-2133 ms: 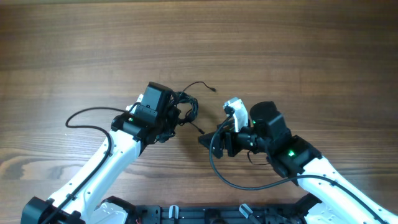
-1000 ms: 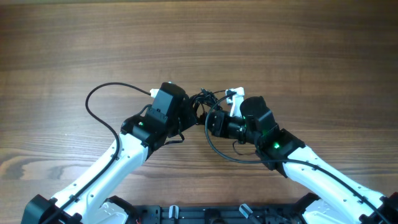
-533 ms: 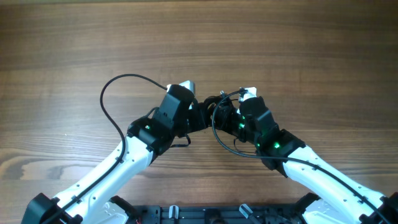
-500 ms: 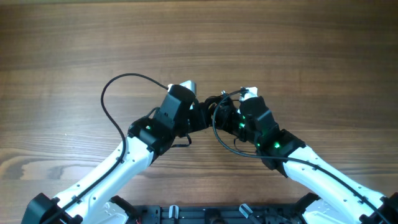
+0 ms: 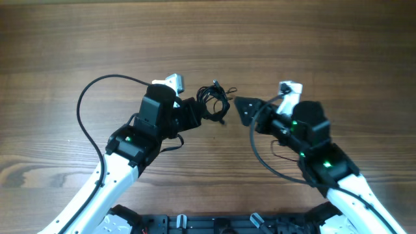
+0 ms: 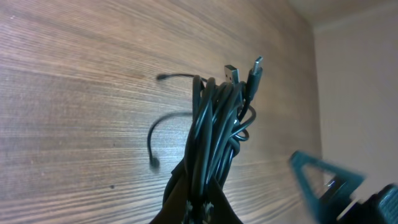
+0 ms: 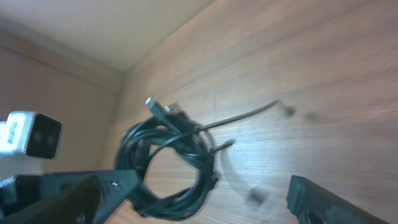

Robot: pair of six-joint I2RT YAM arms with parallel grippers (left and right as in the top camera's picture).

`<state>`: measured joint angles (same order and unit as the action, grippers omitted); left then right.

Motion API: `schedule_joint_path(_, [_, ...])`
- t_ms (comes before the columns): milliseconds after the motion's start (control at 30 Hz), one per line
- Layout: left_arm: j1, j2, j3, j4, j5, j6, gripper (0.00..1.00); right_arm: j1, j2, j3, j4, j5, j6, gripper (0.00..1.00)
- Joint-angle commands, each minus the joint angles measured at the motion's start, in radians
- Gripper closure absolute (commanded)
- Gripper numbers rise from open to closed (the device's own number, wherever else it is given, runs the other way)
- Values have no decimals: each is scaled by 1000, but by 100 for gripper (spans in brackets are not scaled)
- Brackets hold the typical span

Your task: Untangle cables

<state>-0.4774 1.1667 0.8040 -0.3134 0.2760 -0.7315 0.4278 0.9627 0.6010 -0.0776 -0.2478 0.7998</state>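
Cables [image 5: 213, 101], coiled in a small black bundle, are clamped at one side by the closed left claw [image 5: 197, 110] over the worktop [image 5: 312, 39]. The right claw [image 5: 248, 112] is spread wide and empty, near the bundle but not touching it.

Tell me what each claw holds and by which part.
Left claw pinches the cables at one end of the coiled bundle, plugs pointing away. Right claw is open, apart from them, holding nothing.
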Motion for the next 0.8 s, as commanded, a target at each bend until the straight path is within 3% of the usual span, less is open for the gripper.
schedule_joint_path(0, [2,-10,8,3,198,321,96,-39,-60,10,-68,-19,-445,0])
schedule_joint_path(33, [3,-10,8,4,302,404,96,-39,-59,10,-92,-65,-590,0])
schedule_joint_path(100, [3,-10,8,4,370,459,96,-39,-51,10,-91,-249,-705,0])
schedule_joint_path(167, [2,-9,8,6,424,483,96,-39,-20,10,-56,-474,-749,0])
schedule_joint_path(233, [2,-9,8,6,526,565,96,-39,25,10,-58,-459,-755,4])
schedule_joint_path(333, [3,-10,8,6,529,571,96,-39,90,10,-58,-457,-744,27])
schedule_joint_path(400, [5,-9,8,6,516,571,96,-39,110,10,-63,-457,-740,66])
schedule_joint_path(433, [5,-9,8,6,499,570,96,-39,108,10,-64,-456,-712,78])
schedule_joint_path(533, [5,-9,8,-1,433,562,92,-40,99,10,-40,-456,-613,96])
schedule_joint_path(567, [5,-9,8,-2,392,513,62,-40,98,10,-20,-447,-533,96])
schedule_joint_path(667, [5,-8,8,-1,281,370,1,-40,98,10,-10,-320,-302,96])
schedule_joint_path(767, [4,1,8,-1,212,107,0,-40,98,10,-6,-135,-40,96])
